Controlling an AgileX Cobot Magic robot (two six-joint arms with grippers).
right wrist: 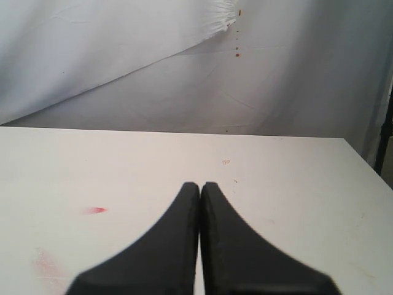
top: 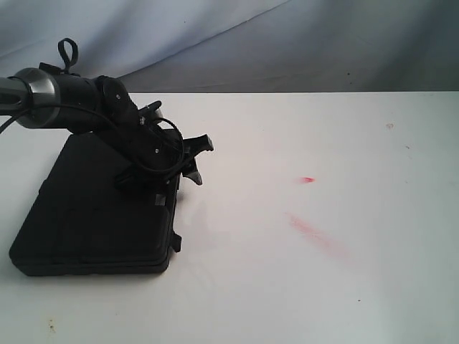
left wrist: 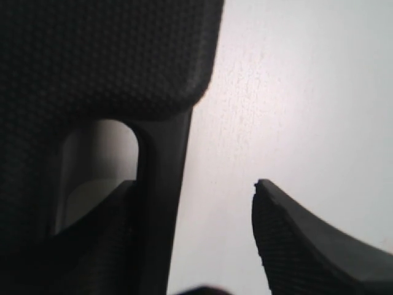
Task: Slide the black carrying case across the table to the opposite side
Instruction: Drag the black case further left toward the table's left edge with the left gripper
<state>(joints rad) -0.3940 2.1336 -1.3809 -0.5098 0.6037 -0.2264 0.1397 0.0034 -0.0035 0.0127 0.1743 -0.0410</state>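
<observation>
Flat rectangular matte black plastic case [top: 93, 208] lies flat, lid up, on the large white surface [top: 323, 287]. In the exterior view it sits at the left, toward the near side. Rounded corners; pebbled texture shows close up in the left wrist view [left wrist: 92, 61]. A small tab [top: 176, 242] sticks out from its right-hand edge.

Left arm [top: 79, 97], dark with a grey metal section, reaches in from the left above the case. Its jaws are at the case's right-hand edge, toward the far corner, and stand about half open, gripping nothing.

Left wrist view: slot-shaped handle cut-out [left wrist: 98, 160] in the case edge, white surface [left wrist: 295, 92] visible through it. One textured pad [left wrist: 92, 239] lies at the cut-out, on the inner side of the handle bar; contact with the bar cannot be told. The other pad [left wrist: 301, 246] is over bare surface beside the case, a clear white gap between it and the edge. The handle bar sits between the two.

Right jaws do not appear in the exterior view. Right wrist view: their tips are pressed together, holding nothing, above bare surface [right wrist: 276, 203].

Red marks on the surface, well apart from the case: a small spot [top: 307, 179] and a longer faint smear [top: 312, 233]. Pale creased cloth backdrop [right wrist: 123, 61] behind the far edge.
</observation>
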